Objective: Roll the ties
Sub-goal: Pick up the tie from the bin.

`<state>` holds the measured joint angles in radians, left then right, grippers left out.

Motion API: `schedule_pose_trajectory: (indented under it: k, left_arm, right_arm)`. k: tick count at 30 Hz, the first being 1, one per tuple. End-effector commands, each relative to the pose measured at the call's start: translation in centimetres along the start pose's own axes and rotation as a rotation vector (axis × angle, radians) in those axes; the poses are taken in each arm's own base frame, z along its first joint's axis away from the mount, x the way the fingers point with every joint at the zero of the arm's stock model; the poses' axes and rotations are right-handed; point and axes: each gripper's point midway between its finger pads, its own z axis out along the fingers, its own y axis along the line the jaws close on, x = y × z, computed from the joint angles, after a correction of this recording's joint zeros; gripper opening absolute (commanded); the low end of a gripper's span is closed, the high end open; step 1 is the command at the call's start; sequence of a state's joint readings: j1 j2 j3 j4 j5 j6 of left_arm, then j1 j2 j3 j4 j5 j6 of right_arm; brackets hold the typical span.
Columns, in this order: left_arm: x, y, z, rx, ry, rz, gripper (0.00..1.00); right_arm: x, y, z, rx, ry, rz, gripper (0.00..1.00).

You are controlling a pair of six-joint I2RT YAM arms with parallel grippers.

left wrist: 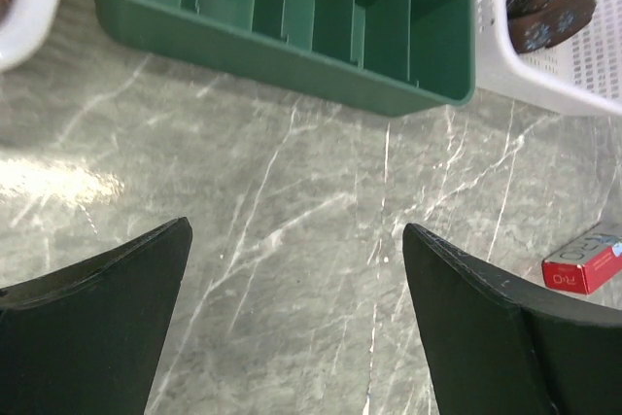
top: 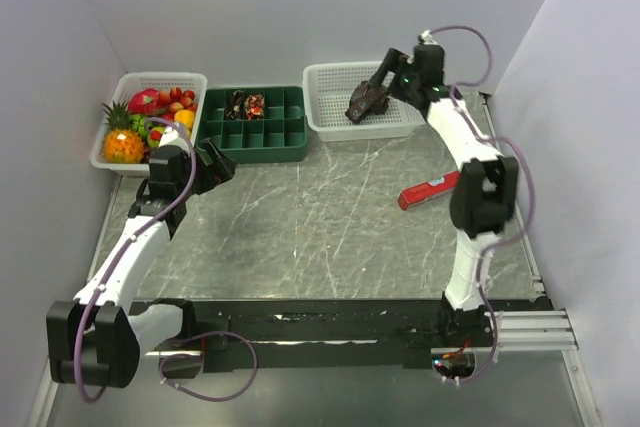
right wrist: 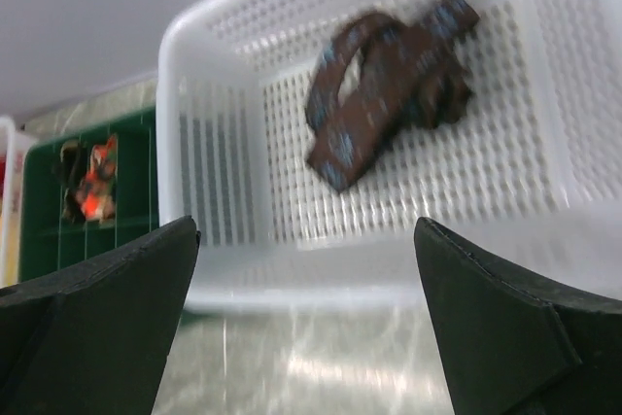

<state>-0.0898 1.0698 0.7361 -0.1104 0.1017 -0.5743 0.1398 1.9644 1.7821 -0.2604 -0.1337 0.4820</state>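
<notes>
Ties (top: 367, 102) (right wrist: 389, 94) lie bunched in a dark brown, loosely looped heap inside the white basket (top: 330, 129) (right wrist: 214, 143), at about 1 o'clock from the middle of the counter (top: 320, 237) in the top view. The right end effector (top: 380, 82) (right wrist: 306, 225) hangs just over the heap with its jaws spread wide and nothing between them. The wrist view shows that it does not touch the fabric.

At 11 o'clock sits a green divided tray (top: 255, 142) (left wrist: 292, 55), touching the basket's left side. Two dark bundles (top: 247, 104) (right wrist: 87, 182) flecked with red fill two of its far compartments. A basket of fruit (top: 150, 117) stands at 10 o'clock.

The left end effector (top: 212, 165) (left wrist: 296, 230) is over bare counter just in front of the tray, at 9 o'clock, jaws wide and empty. A red bar (top: 430, 190) (left wrist: 583, 261) lies flat at 3 o'clock.
</notes>
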Motion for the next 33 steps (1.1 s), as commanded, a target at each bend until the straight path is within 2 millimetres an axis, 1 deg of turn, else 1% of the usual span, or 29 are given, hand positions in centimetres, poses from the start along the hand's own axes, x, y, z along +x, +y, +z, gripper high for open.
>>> schedule_pose_trajectory:
  k: [1,2,3,4,5,7,8,10,12,13,14,15,16,17,18,19,21,23,24,26,27,30,31,32,33]
  left_arm:
    - [-2.7,-2.2,0.2,0.077,-0.066,-0.012,0.96]
    - [-2.6,-2.1,0.3,0.074,-0.065,-0.01,0.96]
    - [-2.5,-2.0,0.5,0.076,-0.065,-0.009,0.96]
    - [-2.3,-2.0,0.6,0.078,-0.062,-0.01,0.96]
    - [-2.3,-2.0,0.6,0.079,-0.061,-0.009,0.96]
    - [-1.6,-1.8,1.0,0.081,-0.042,-0.012,0.96]
    - [-1.3,-1.8,1.1,0.086,-0.027,-0.012,0.96]
    - [-1.3,-2.3,1.3,0.119,-0.03,-0.009,0.96]
    - [-1.0,-2.4,1.5,0.129,-0.021,-0.008,0.96]
    - [-1.0,-2.5,1.5,0.137,-0.019,-0.005,0.96]
    - [-0.9,-2.5,1.6,0.138,-0.017,-0.005,0.96]
    - [-0.8,-2.5,1.7,0.141,-0.013,-0.005,0.96]
    - [-0.7,-2.6,1.6,0.146,-0.007,-0.003,0.96]
    - [-0.7,-2.6,1.6,0.149,-0.009,-0.002,0.96]
    - [-0.7,-2.7,1.6,0.151,-0.009,-0.002,0.96]
    - [-0.7,-2.7,1.6,0.153,-0.008,0.001,0.96]
    - [-0.7,-2.7,1.5,0.153,-0.008,0.003,0.96]
    - [-0.8,-2.8,1.4,0.157,-0.013,0.003,0.96]
    - [-0.8,-2.8,1.4,0.158,-0.012,0.004,0.96]
    - [-0.8,-2.9,1.3,0.163,-0.011,0.006,0.96]
    - [-0.8,-2.9,1.3,0.162,-0.01,0.006,0.96]
    - [-0.9,-3.1,1.0,0.168,-0.011,0.007,0.96]
    - [-0.8,-3.1,1.0,0.169,-0.01,0.007,0.96]
    - [-0.8,-3.1,0.9,0.171,-0.011,0.006,0.96]
    - [-0.8,-3.2,0.8,0.175,-0.01,0.005,0.96]
  right_arm:
    - [0.7,0.4,4.4,0.073,0.029,-0.009,0.99]
    - [0.5,0.4,6.2,0.073,0.024,-0.006,0.99]
    - [0.8,0.3,7.0,0.082,0.03,0.015,0.99]
    - [1.3,-0.2,7.6,0.106,0.047,0.031,0.99]
    - [1.6,-0.8,9.1,0.121,0.045,0.047,0.99]
    - [2.0,-1.5,10.0,0.14,0.045,0.095,0.99]
    - [2.6,-2.0,10.6,0.149,0.049,0.111,0.99]
    - [3.3,-2.5,11.4,0.156,0.057,0.148,0.99]
    - [3.4,-2.4,11.9,0.138,0.057,0.182,0.98]
    - [4.1,-3.2,12.6,0.15,0.073,0.201,0.97]
    - [3.7,-2.7,12.7,0.124,0.073,0.22,0.97]
    - [3.7,-2.6,13.1,0.107,0.076,0.258,0.94]
    - [4.0,-3.4,13.8,0.103,0.084,0.287,0.92]
    - [4.0,-3.4,14.2,0.087,0.085,0.314,0.9]
    - [4.2,-3.3,14.4,0.066,0.098,0.363,0.86]
    - [4.4,-4.1,14.9,0.067,0.105,0.392,0.86]
    - [4.7,-4.0,15.4,0.046,0.111,0.439,0.81]
    - [5.0,-4.5,16.1,0.044,0.115,0.467,0.74]
    - [5.1,-4.1,16.3,0.019,0.126,0.491,0.62]
    - [5.1,-4.1,16.7,-0.003,0.132,0.517,0.44]
    - [4.9,-4.0,16.8,-0.013,0.13,0.53,0.25]
    - [3.4,-3.0,16.4,-0.057,0.1,0.525,0.0]
    - [2.0,-1.9,15.7,-0.092,0.078,0.514,0.0]
    - [1.0,-1.3,15.1,-0.114,0.061,0.5,0.0]
    - [-1.0,0.3,13.7,-0.154,0.031,0.479,0.0]
